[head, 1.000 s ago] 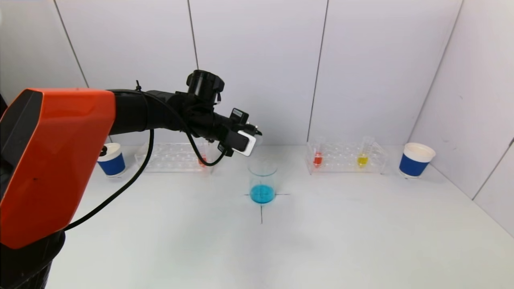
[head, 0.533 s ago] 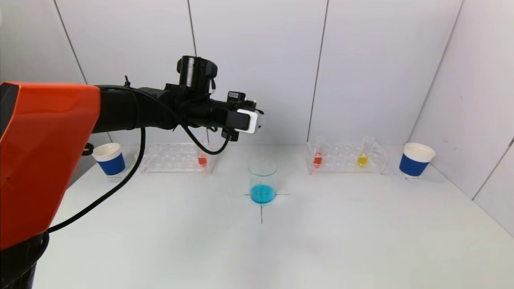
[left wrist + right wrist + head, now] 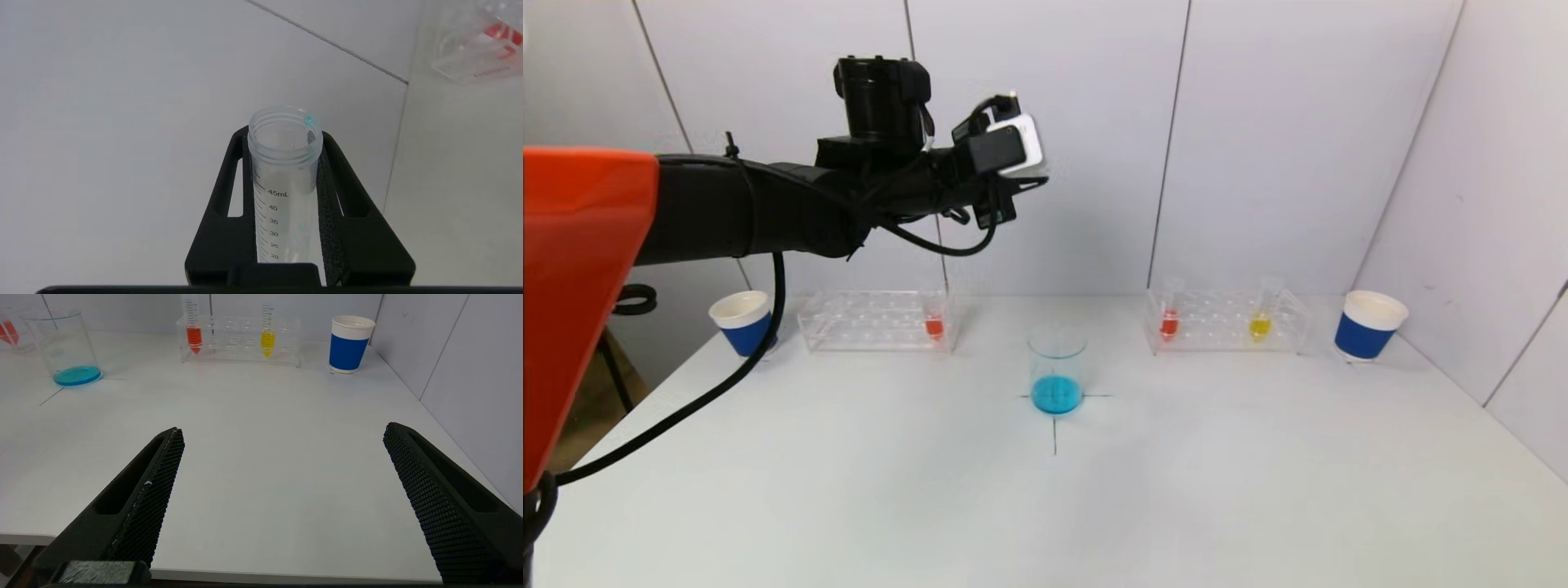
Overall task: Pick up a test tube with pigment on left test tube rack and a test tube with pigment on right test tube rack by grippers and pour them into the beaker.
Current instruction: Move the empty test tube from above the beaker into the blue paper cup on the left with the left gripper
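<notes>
The left gripper is clamped on an emptied tube, a blue drop at its lip, raised high above the left rack and beaker, which holds blue liquid. That pour looks done; next, park this tube. The right gripper, spread wide, must reach the right rack ahead.

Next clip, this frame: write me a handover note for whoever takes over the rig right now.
Left gripper: raised above the table, jaws shut on an emptied test tube, blue droplet at its rim.
Right gripper: open, well above the table's near edge, holding nothing.
Beaker: on the cross mark, blue liquid inside.
Left rack: one red tube.
Right rack: red tube and yellow tube.
Done: left pour.
Left: put the empty tube down, then the right-rack pick and pour.
</notes>
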Tool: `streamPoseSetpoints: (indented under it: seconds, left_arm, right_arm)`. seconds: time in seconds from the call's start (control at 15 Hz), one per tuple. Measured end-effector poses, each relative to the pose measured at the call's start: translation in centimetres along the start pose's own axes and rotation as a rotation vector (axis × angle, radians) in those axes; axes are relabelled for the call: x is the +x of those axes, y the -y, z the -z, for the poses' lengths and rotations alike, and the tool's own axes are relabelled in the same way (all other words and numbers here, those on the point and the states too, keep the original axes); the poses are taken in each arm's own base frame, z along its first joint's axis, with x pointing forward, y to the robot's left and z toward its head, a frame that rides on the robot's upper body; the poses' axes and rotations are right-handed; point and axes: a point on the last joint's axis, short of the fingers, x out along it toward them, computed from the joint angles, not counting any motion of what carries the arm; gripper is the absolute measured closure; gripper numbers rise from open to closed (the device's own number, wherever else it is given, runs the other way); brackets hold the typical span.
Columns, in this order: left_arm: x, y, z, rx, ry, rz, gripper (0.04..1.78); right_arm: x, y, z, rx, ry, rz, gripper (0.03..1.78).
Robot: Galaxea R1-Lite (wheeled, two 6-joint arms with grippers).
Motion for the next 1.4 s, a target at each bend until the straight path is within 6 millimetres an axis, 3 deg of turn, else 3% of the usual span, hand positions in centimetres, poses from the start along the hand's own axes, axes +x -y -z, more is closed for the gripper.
streamPoseSetpoints:
  seconds: [0.47, 0.93, 1.4]
  left_arm:
    - [-3.1, -5.3, -2.4, -0.546, -0.242, -0.495, 1.38]
    - [-9.6, -9.7, 1.0, -0.718, -0.444, -0.666, 1.38]
    - [-15.8, -12.7, 4.5, -0.902, -0.49, -0.907, 1.38]
  right_arm:
    - [0.0, 0.0, 0.0, 0.0, 0.0, 0.0, 0.04]
    - [0.0, 0.0, 0.0, 0.0, 0.0, 0.0, 0.04]
    - [0.0, 0.0, 0.0, 0.0, 0.0, 0.0, 0.04]
